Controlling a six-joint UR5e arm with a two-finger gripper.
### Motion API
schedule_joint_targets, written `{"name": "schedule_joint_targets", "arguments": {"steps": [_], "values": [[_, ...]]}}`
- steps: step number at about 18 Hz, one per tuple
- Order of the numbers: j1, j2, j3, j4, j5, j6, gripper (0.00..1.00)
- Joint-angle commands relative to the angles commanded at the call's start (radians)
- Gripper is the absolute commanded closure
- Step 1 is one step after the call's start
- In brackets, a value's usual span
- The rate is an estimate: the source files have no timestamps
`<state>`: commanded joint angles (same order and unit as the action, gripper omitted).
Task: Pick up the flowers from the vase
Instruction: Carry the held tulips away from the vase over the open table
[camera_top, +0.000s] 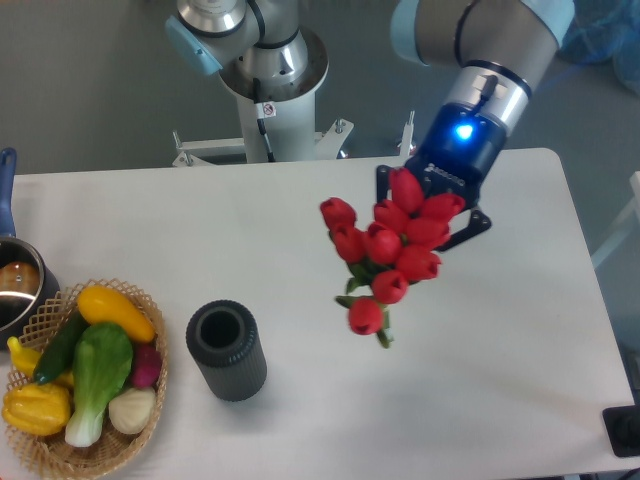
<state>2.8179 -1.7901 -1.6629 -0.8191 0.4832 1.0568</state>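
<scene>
Claw (432, 215) fingers are hidden behind the flowers (390, 245), apparently gripped; the vase (226, 350) is emptied, so the pickup is judged done.

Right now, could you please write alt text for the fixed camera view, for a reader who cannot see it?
A robot arm's pincer holds a bunch of red tulips in the air over a white table, to the right of an empty dark grey ribbed vase. A wicker basket of vegetables sits at the table's front left.

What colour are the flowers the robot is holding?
Red, with green leaves; the flowers show clearly in the fixed camera view.
</scene>
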Motion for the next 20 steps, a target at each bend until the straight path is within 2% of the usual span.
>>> {"name": "schedule_joint_targets", "arguments": {"steps": [5,10,12,14,20], "values": [[0.005,-0.018,0.0,-0.002,0.06,0.018,0.87],[-0.018,-0.018,0.002,-0.003,0.228,0.017,0.87],[-0.032,-0.014,0.018,-0.046,0.337,0.009,0.89],[-0.06,-0.017,0.038,-0.08,0.38,0.014,0.89],[-0.1,-0.025,0.034,-0.1,0.454,0.009,0.88]]}}
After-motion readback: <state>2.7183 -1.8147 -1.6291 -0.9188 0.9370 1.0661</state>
